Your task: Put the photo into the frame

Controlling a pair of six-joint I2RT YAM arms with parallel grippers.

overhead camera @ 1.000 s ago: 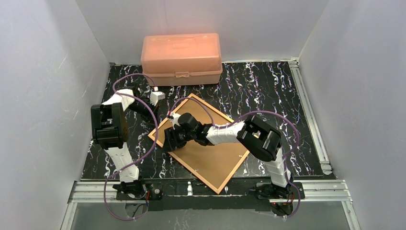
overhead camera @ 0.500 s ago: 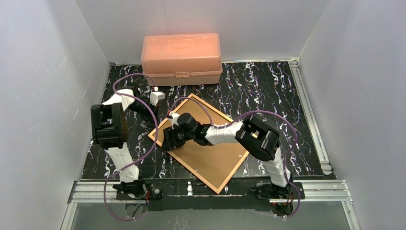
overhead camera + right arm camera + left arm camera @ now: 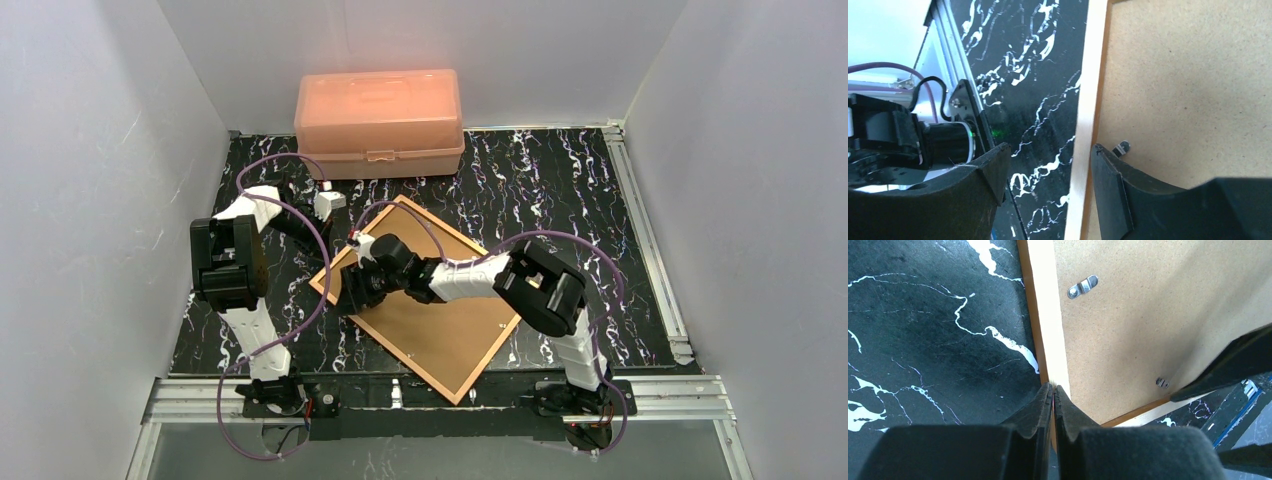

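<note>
Beneath both claws, on the table (image 3: 560,190): one frame (image 3: 420,370), thin orange-brown border, lying face down and set cornerwise.

- Frame back: plain brown backing board (image 3: 450,330) seated inside the border. One metal turn clip (image 3: 1083,286) lies ahead of the left claw, and another clip (image 3: 1121,147) lies just beside the right claw's inner finger.
- Photo: not visible in any view. It may lie under the board, but this cannot be told.
- Left claw (image 3: 1053,390): fingers pressed together with nothing between them, tip set at the frame's outer edge, the dark table to one side of it and the board to the other.
- Right claw (image 3: 1048,155): spread and holding nothing. It straddles the border, with one finger over the table and the other over the board.
- Beyond both claws, by the back wall: pink translucent box (image 3: 380,120), lid down.

Change in the last second: very slight. The right claw has crept a little along the border toward the frame's corner. Frame, board and left claw have kept their places.

Judgement: no visible progress on the task. The work appears to concern the clips at the back, the right claw being nearest to one.
</note>
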